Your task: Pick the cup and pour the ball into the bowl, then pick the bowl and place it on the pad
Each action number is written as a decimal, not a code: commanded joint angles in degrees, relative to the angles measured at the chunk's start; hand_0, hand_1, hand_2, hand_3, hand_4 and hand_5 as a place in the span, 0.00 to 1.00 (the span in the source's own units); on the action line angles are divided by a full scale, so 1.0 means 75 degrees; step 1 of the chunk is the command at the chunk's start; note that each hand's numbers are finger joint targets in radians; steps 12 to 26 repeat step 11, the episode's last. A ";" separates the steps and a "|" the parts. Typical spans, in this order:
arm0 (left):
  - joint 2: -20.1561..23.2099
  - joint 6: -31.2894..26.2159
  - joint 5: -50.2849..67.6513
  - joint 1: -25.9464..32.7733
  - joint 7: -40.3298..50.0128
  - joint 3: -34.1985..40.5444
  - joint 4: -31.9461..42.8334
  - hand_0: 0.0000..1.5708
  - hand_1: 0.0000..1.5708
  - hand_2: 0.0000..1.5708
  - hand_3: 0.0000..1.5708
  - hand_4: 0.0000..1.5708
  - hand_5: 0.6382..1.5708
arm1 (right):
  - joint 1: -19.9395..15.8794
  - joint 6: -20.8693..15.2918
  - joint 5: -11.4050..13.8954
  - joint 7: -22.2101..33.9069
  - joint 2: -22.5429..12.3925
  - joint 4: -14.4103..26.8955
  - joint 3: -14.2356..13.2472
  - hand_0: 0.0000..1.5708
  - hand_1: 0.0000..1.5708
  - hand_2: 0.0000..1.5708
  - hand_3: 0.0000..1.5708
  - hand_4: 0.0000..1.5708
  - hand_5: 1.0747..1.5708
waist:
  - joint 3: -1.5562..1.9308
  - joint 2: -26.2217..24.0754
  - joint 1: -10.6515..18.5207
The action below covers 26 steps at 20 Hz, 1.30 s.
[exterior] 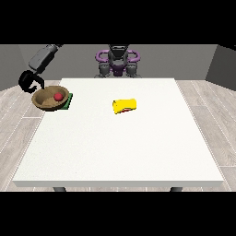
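Hovering at the view's left, the robot hand (30, 81) curls its fingers just above the bowl's (50, 98) far rim, apparently holding nothing. The bowl, holding the red ball (58, 96), sits on the green pad (68, 102) directly below that hand. The yellow cup (125, 106) lies tipped on the worktop (120, 152), well apart from it.

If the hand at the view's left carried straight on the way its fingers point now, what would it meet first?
Its fingers curl downward, so the hand at the view's left would probably meet the bowl first, at its far-left rim, or the table just beside it; depth is unclear from this one view.

Even bright light, faint shadow under bowl (50, 98), no glare
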 commanded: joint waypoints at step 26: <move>-0.0966 0.0658 0.0218 0.0251 0.1444 -0.1082 -0.0426 0.00 0.00 0.00 0.00 0.63 1.00 | -0.0872 0.0278 0.0025 0.0931 0.0079 -0.0508 0.0312 0.00 0.00 0.00 0.00 0.45 0.29 | -0.0036 -0.2696 -0.0476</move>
